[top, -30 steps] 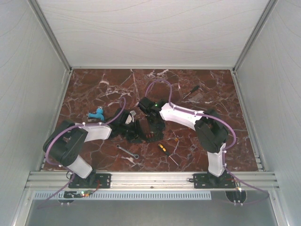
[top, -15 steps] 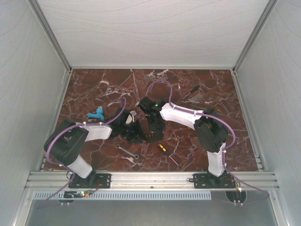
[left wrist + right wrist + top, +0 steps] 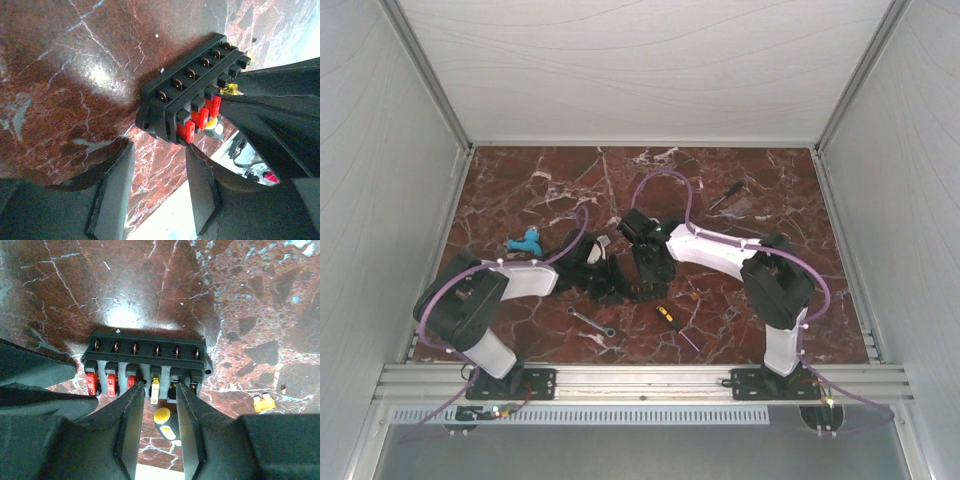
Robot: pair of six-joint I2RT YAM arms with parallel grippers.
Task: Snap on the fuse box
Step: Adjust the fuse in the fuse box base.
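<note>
On the marble worktop [image 3: 250, 315] my left hand [image 3: 159, 147] hovers part open at one end of the central fuse box [image 3: 150, 352]; my right hand [image 3: 156, 386], narrowly parted at its 6 o'clock edge, could snag a fuse [image 3: 155, 390].

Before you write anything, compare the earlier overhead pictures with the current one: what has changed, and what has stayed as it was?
The right arm shifted: its elbow swung outward, towards the right and the near edge of the table. The right gripper now stands open at the front of the fuse box. The left arm, fuse box, wrench and screwdriver stayed put.
</note>
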